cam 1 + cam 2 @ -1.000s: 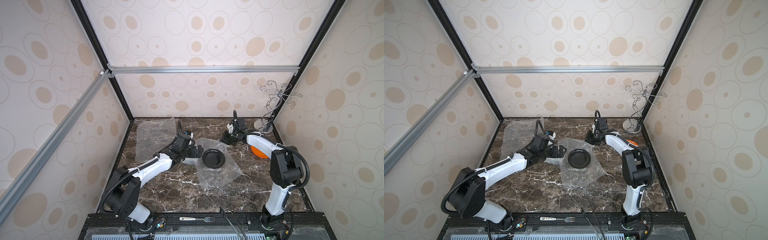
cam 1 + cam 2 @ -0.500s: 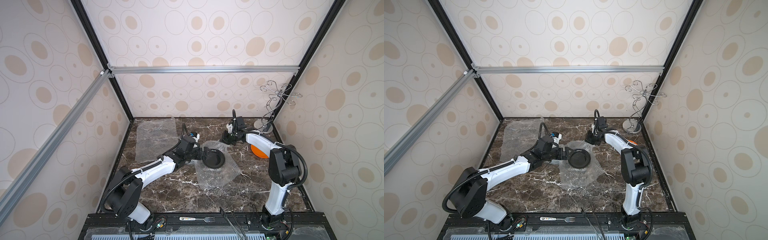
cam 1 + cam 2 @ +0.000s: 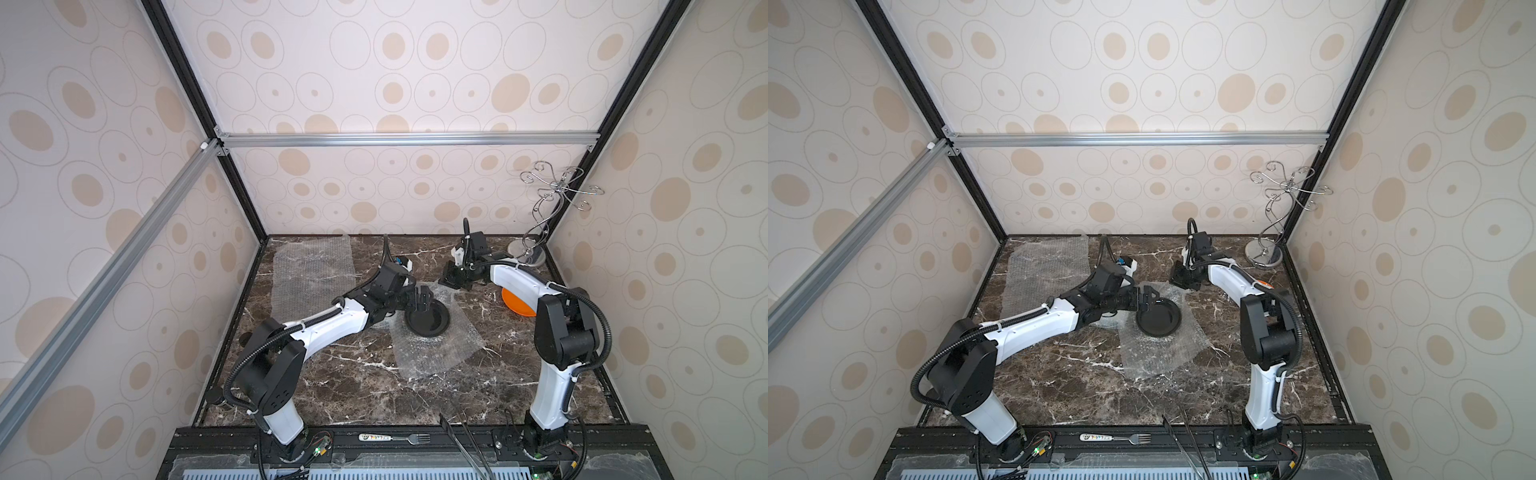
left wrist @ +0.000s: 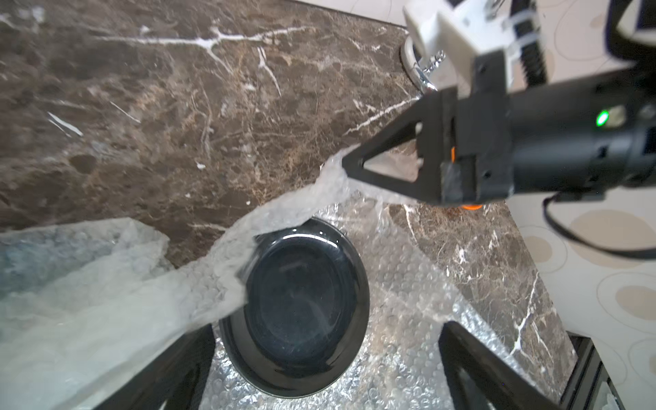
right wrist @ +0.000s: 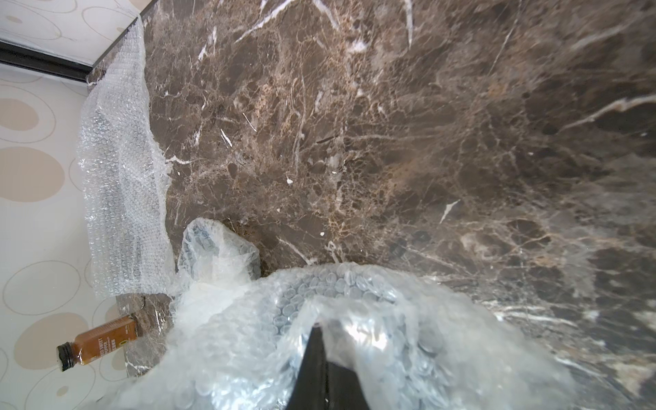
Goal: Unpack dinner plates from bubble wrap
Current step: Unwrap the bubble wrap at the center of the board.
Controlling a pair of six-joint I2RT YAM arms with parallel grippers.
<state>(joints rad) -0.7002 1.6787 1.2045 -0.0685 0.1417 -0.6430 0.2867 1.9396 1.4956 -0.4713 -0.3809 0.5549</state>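
The left pincer (image 4: 324,333) stands wide open and grasps nothing, its jaws either side of the dark grey plate (image 4: 301,309); whether they touch the rim cannot be told. The right pincer (image 4: 349,167) is clenched on a corner of the bubble wrap (image 3: 436,353), holding that corner raised off the bench (image 3: 353,395) just beyond the plate. The plate lies on this sheet at mid-bench, with a fold of wrap draped over one side of its rim. A second sheet (image 3: 311,274) lies flat at the back left. The orange plate (image 3: 515,307) sits bare near the right wall, partly hidden by the right arm. A wire stand (image 3: 527,254) fills the back right corner.
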